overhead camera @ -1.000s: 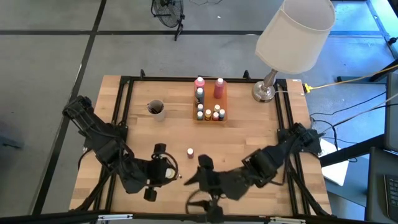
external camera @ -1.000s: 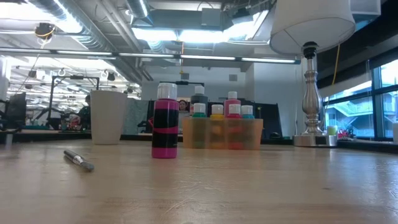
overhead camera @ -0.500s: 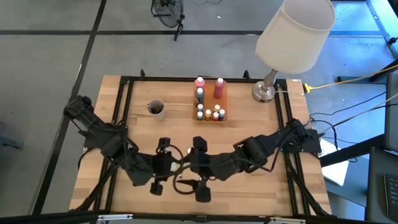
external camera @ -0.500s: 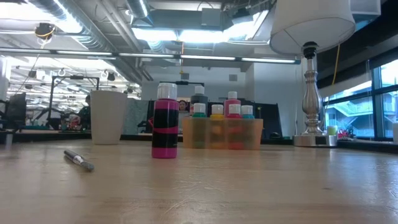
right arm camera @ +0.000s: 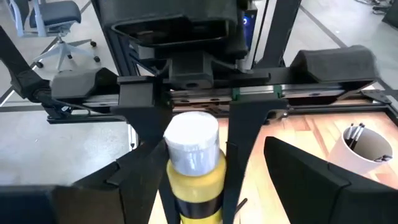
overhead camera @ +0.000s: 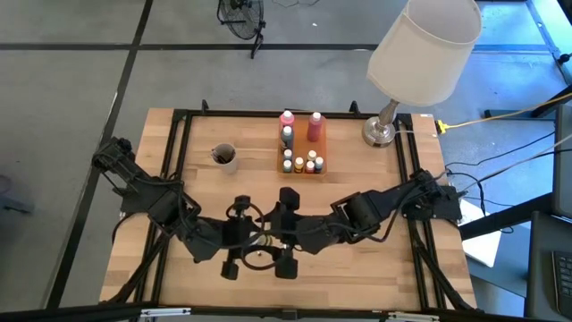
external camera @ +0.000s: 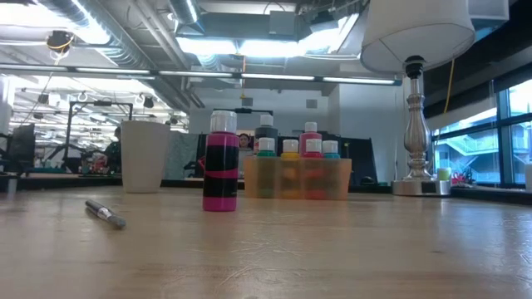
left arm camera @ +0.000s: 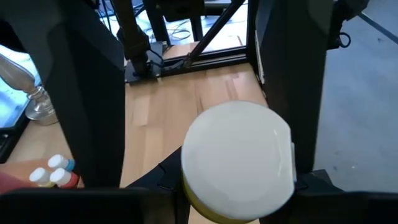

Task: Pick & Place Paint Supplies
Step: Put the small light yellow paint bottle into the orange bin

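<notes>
A small yellow paint bottle (right arm camera: 194,177) with a white cap (left arm camera: 236,155) hangs above the table's near middle. My left gripper (overhead camera: 253,238) is shut on it. My right gripper (overhead camera: 271,236) faces it from the table's right. It is open, with one finger (right arm camera: 305,174) on each side of the bottle and apart from it. A pink bottle (external camera: 220,170) stands on its base on the table. A thin dark brush (external camera: 105,213) lies flat nearby. More bottles stand in the orange tray (overhead camera: 302,167). My left gripper pinches the bottle's yellow body (right arm camera: 214,177), just below the cap, between its two fingers (right arm camera: 242,149). The fingers come slanting down from the table's left and lie along the bottle, whose cap points back toward the wrist. The bottle is lifted clear of the table.
A white cup (overhead camera: 223,156) with brushes stands at the far left. A big lamp (overhead camera: 420,49) with a metal base (overhead camera: 379,132) stands at the far right corner. A black frame (overhead camera: 179,125) runs around the tabletop.
My right gripper has swung toward the table's far side, turning as it went, and now faces the left gripper closely. My left gripper has edged toward the right with the yellow bottle still in its hold.
</notes>
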